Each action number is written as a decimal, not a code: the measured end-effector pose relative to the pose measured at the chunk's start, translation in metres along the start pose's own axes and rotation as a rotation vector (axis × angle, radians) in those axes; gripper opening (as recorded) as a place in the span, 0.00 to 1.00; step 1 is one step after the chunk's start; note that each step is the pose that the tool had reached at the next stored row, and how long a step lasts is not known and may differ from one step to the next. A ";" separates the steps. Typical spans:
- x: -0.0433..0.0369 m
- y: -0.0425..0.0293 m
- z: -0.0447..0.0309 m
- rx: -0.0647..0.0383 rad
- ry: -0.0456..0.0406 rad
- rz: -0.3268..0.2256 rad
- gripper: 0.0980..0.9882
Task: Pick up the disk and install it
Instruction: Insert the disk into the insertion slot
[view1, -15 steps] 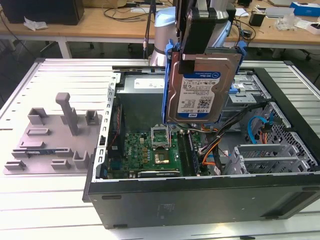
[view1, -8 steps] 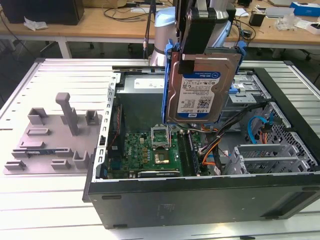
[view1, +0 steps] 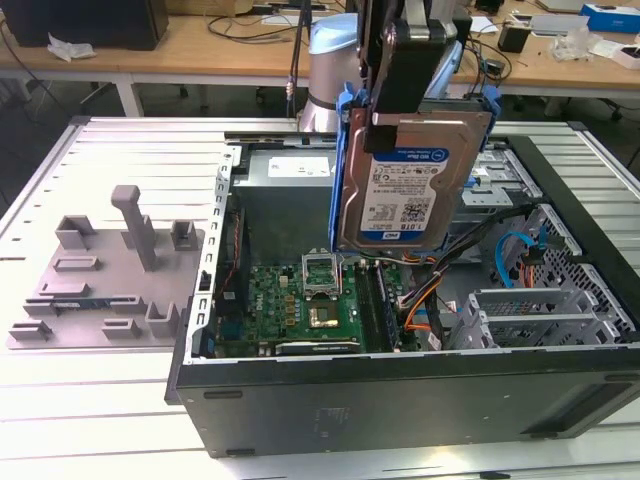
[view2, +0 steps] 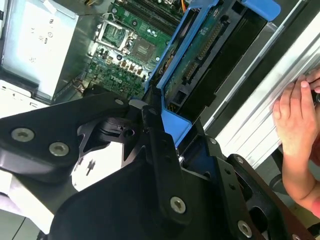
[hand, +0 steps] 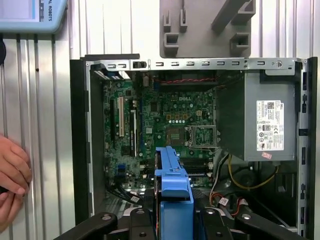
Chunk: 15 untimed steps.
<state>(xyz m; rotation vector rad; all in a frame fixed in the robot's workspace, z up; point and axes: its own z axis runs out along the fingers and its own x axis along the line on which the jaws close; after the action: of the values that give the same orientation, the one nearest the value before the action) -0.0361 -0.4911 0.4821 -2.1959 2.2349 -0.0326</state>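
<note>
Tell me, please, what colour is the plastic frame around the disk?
Blue. The exterior view shows the frame best, along the edges of the disk.

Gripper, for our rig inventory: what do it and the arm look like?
The gripper is matte black, built of angular plates with silver screw heads and a white patch bearing black arrows. The arm joint is a rounded silver-grey cylinder.

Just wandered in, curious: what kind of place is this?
Likely a robotics lab or test workshop: an opened computer case lies on a ribbed metal table, the pincer holds the disk over it, and cable-strewn wooden desks stand beyond in the exterior view.
</note>
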 end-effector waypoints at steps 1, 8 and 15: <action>0.0016 -0.0015 0.0000 0.000 0.0000 0.000 0.30; 0.0150 -0.0155 0.0005 0.000 -0.0056 0.000 0.30; 0.0208 -0.0324 0.0011 -0.010 -0.0165 0.000 0.30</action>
<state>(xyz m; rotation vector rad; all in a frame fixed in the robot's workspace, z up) -0.0040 -0.5125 0.4819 -2.1929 2.2312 -0.0034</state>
